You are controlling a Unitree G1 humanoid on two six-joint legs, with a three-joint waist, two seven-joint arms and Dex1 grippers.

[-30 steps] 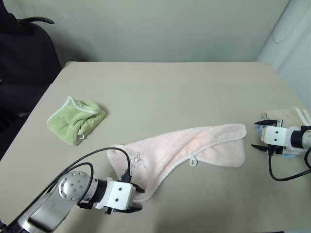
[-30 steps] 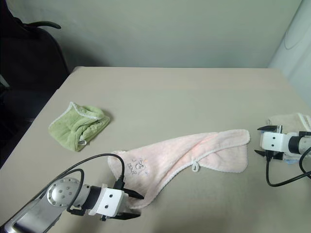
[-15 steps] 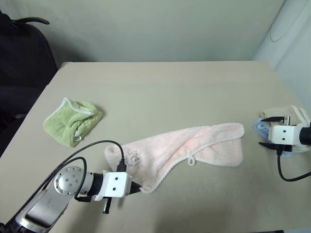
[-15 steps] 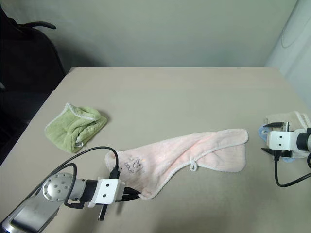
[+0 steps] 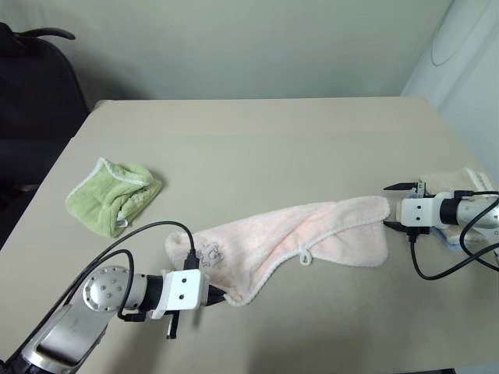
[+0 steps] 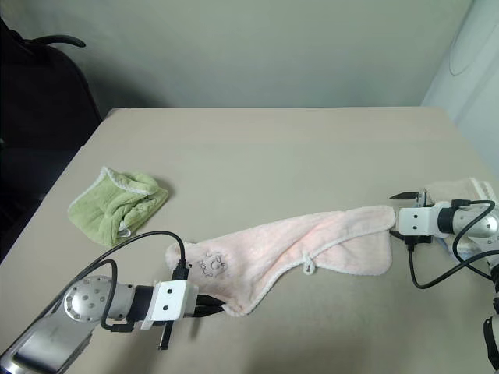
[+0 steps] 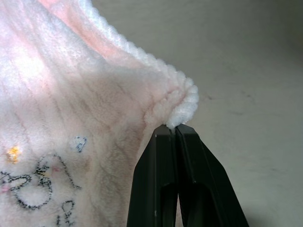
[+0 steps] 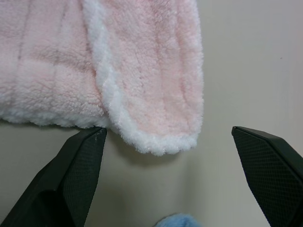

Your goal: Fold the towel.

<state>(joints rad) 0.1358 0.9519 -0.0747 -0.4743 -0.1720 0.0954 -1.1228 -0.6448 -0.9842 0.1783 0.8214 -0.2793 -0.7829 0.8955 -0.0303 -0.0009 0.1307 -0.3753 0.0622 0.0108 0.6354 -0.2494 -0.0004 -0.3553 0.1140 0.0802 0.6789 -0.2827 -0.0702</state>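
Note:
The pale pink towel (image 5: 312, 234) lies crumpled in a long diagonal strip across the table's near half, with its embroidered mark (image 5: 207, 255) near the left end and its small loop (image 5: 304, 256) at the middle. My left gripper (image 5: 221, 297) is shut on the towel's near-left corner; the left wrist view shows the white trim (image 7: 182, 111) pinched at the closed fingertips (image 7: 165, 142). At the towel's right end, my right gripper (image 5: 390, 206) stands open. Its two fingers (image 8: 80, 170) straddle the rounded white-trimmed corner (image 8: 161, 139) without closing on it.
A lime-green cloth (image 5: 115, 195) sits bunched at the left of the table. A beige towel (image 5: 460, 183) and something blue (image 8: 177, 221) lie behind my right gripper near the table's right edge. A dark chair (image 5: 35, 86) stands beyond the far-left corner.
My left gripper has closed on the towel's near-left corner. My right gripper has moved left from beside the beige towel to the pink towel's right end.

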